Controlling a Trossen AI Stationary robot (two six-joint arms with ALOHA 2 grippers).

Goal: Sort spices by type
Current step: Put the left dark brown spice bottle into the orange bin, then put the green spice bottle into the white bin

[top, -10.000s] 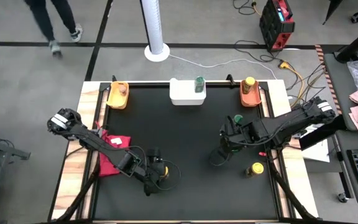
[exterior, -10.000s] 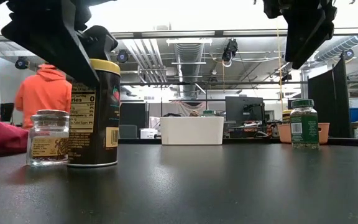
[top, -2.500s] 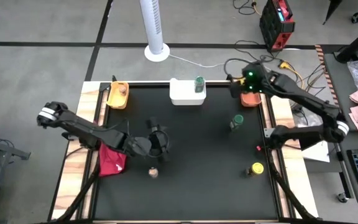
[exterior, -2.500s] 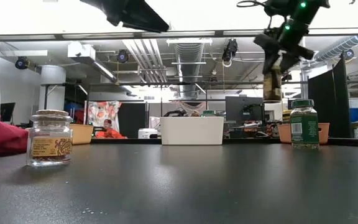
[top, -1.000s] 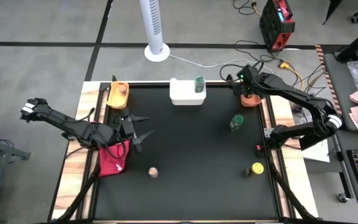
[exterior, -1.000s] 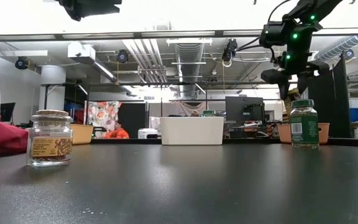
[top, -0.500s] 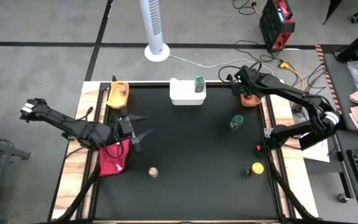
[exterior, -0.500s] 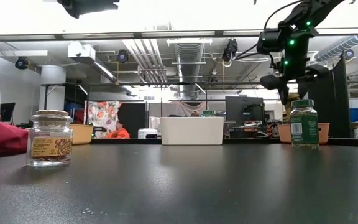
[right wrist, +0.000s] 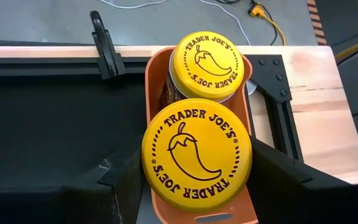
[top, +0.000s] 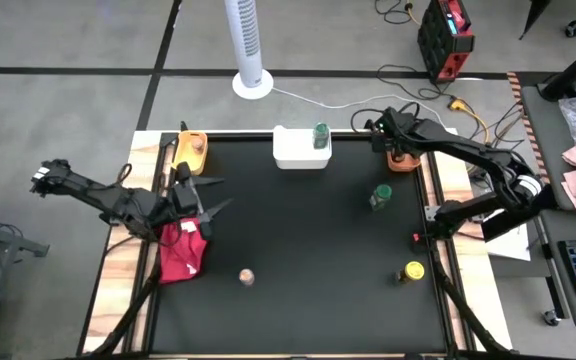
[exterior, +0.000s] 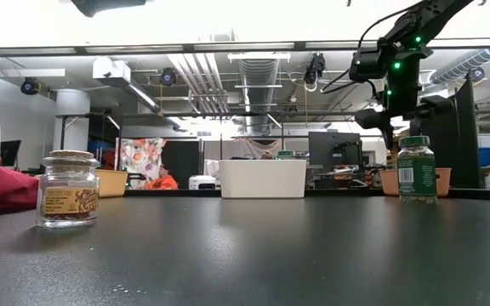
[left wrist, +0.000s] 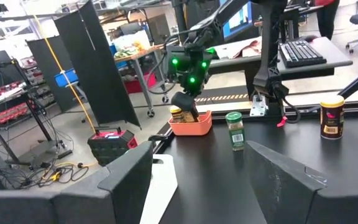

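Three trays line the table's far edge: one at eleven o'clock [top: 190,152], one at twelve [top: 300,148], one at one [top: 402,158] holding one jar [right wrist: 196,155], with a second still in the right gripper above it. A cloth [top: 180,252] lies at nine. Three jars stand apart, at two [top: 380,196], four [top: 412,271] and seven [top: 247,276].

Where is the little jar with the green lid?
In the high view one green-lidded jar stands on the black mat's right side, below the orange tray; another green-lidded jar sits in the white tray.
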